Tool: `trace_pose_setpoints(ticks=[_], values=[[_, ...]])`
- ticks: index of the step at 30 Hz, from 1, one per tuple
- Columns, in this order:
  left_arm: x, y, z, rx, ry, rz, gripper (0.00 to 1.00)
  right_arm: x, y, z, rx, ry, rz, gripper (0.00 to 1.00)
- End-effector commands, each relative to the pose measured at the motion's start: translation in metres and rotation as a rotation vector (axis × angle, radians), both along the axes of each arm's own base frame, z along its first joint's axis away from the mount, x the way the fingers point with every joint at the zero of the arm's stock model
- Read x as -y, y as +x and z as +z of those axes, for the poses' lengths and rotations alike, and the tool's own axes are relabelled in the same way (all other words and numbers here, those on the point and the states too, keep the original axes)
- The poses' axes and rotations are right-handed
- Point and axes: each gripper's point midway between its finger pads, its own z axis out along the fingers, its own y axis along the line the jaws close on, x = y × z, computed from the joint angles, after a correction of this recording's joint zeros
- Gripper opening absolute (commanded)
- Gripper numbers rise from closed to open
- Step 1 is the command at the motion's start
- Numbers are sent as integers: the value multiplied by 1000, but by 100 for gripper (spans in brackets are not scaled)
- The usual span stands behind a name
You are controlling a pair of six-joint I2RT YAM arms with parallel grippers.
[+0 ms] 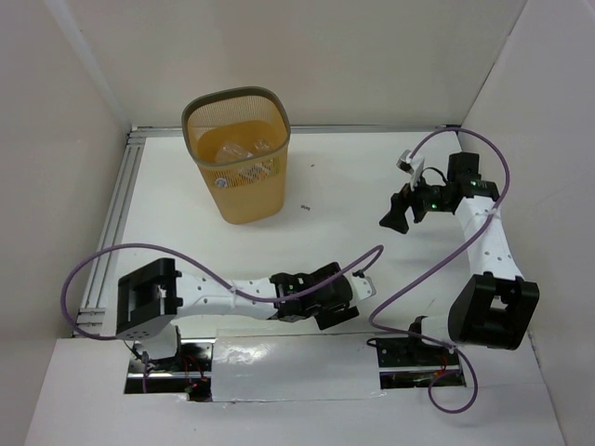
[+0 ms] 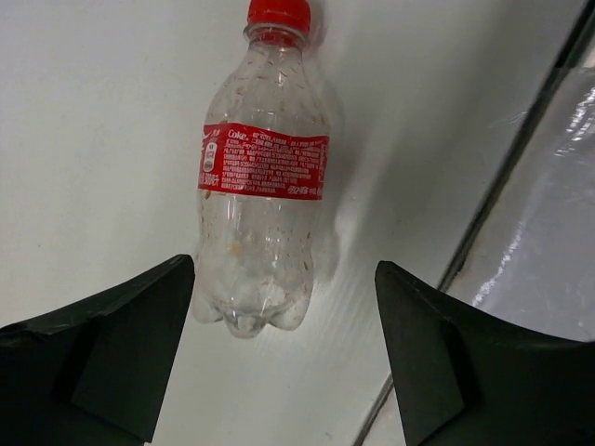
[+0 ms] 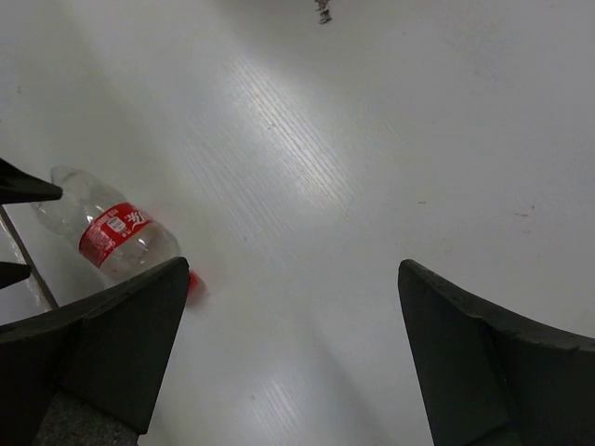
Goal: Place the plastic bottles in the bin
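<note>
Nearest, by the shiny panel along the front edge of the worktop, the left claw hangs over a red-capped bottle. The bottle lies on its side, base toward the claw and cap pointing away. The claw's fingers stand wide, one on each side of the base. Neither seems to press the plastic, and nothing is held. Further out, the right claw is just as wide and empty over bare worktop, well apart from the bottle. Far left stands the bin, with a few clear bottles lying inside.

This looks like the pickup of the last loose bottle, with the grasp not yet made. The next move calls for the left claw to drop lower around the body and close gently — thin plastic may buckle or slip out. Then comes a long carry to the bin's mouth.

The overhead view hides this bottle entirely beneath the left arm; only the wrist cameras show it. The right wrist view catches it at the frame's left edge, beside the other claw's tips. The bin and its contents — those appear overhead alone.
</note>
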Motion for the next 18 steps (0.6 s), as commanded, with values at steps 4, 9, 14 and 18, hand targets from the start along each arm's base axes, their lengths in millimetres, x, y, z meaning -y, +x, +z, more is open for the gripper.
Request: trace_pose_setpoints(ticks=[4, 9, 14, 18], values=[[17, 34, -5, 16, -10, 14, 90, 6, -11, 14, 38, 7, -22, 100], [14, 43, -24, -65, 14, 12, 76, 4, -16, 9, 14, 33, -20, 100], [13, 37, -27, -145, -6, -25, 36, 6, -18, 11, 14, 33, -29, 100], [8, 35, -18, -166, -23, -20, 14, 6, -19, 10, 20, 25, -18, 100]])
